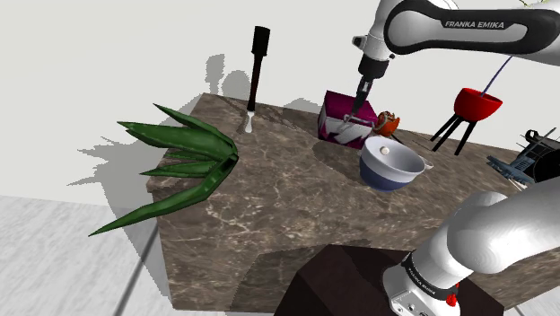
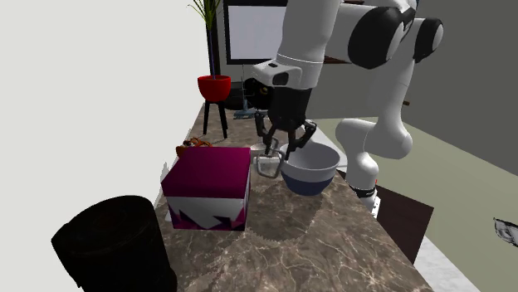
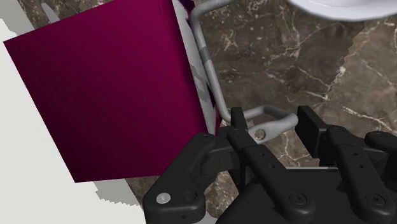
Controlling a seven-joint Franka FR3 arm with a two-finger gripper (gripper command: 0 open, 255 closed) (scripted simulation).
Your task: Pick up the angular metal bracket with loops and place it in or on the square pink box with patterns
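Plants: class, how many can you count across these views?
2. A green spiky plant lies on the marble table at the shoulder view's left; a leafy plant stands in the red pot on the table, toward its far end. Others may be hidden.

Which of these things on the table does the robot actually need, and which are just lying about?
Needed: bracket, box, hand.
Lying about: bowl, plant, red pot, black cylinder.
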